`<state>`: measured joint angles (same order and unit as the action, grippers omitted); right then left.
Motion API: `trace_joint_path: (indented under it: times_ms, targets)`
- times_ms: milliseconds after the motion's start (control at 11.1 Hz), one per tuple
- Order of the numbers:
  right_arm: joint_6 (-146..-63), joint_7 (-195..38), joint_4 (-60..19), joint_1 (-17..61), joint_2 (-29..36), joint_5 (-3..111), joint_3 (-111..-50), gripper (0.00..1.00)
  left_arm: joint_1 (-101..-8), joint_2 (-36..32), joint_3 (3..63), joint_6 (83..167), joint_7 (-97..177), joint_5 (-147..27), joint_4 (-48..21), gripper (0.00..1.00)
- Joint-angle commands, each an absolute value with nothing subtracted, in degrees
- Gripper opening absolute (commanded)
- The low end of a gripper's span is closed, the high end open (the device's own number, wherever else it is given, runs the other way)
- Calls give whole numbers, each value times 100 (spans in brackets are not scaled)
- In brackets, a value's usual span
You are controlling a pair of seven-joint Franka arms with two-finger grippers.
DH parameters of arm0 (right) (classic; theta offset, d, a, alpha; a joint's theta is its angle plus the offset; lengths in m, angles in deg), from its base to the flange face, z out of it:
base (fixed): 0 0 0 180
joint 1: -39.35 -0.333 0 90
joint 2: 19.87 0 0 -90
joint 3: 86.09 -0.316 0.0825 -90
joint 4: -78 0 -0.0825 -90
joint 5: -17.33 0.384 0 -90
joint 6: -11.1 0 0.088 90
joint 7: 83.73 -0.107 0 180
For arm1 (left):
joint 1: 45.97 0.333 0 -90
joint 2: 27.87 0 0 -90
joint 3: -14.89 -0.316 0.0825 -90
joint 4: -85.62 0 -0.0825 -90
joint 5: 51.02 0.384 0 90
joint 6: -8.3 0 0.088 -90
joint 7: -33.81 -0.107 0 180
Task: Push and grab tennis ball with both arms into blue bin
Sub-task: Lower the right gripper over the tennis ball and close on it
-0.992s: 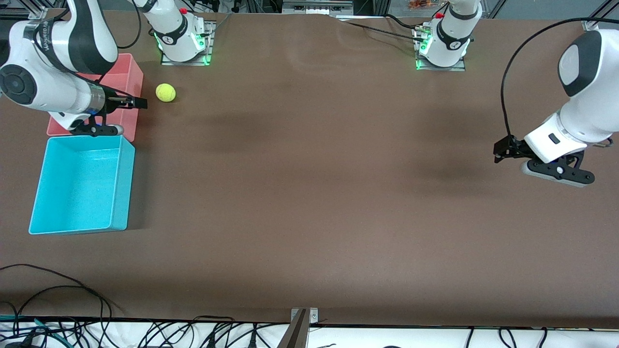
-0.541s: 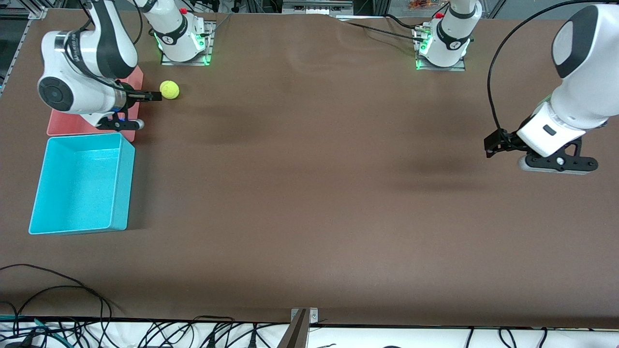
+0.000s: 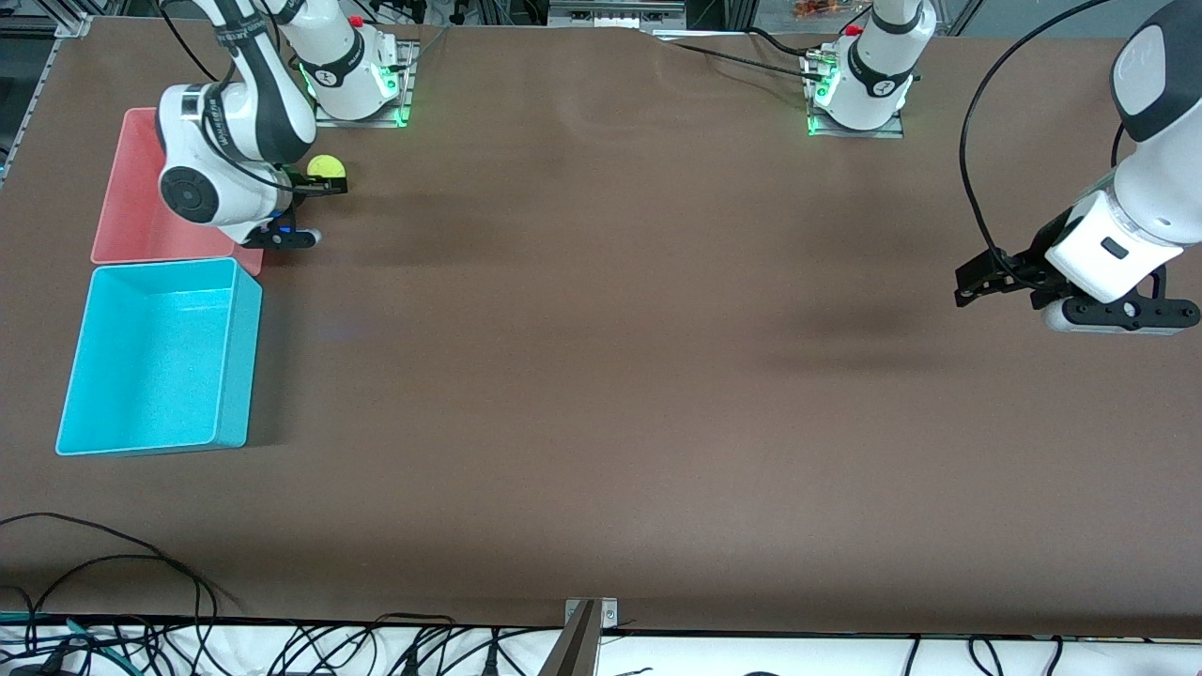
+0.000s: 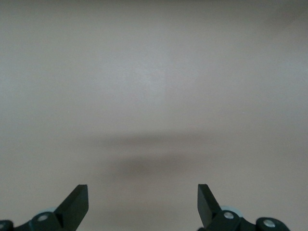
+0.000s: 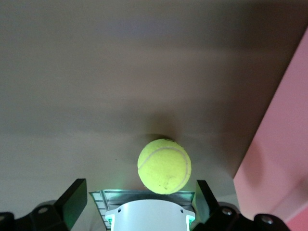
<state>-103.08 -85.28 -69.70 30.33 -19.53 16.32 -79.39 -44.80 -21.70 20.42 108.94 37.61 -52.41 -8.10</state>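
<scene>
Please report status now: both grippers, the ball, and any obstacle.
Right gripper open, at the ball, not gripping. Left gripper open, waiting over bare table. Ball on table beside pink bin; blue bin nearer camera. Nothing in the way.

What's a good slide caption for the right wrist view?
Open right gripper lined up on the tennis ball, pink bin beside it.

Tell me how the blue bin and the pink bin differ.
Colour: the blue bin is bright cyan; the pink bin is salmon pink.
Position: the blue bin lies nearer the front camera; the pink bin lies farther, toward the robots' bases.
Cover: the blue bin shows whole; the pink bin is partly hidden by the right arm, whose open right tool is at the tennis ball.
Both are open-topped rectangles, side by side.
</scene>
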Motion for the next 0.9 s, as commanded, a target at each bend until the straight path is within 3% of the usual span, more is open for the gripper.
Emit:
trace_joint_path:
  times_ms: [0,812]
  targets:
    - [-10849,-8522,-7588,3047,-2075,1513,-7949,100,-4737,-2269,1710,10499,3750,-5243,-684,100]
    - [-11713,-8505,-8196,3073,-1891,889,-7949,100,-5194,-2523,1735,10042,3732,-4918,-368,100]
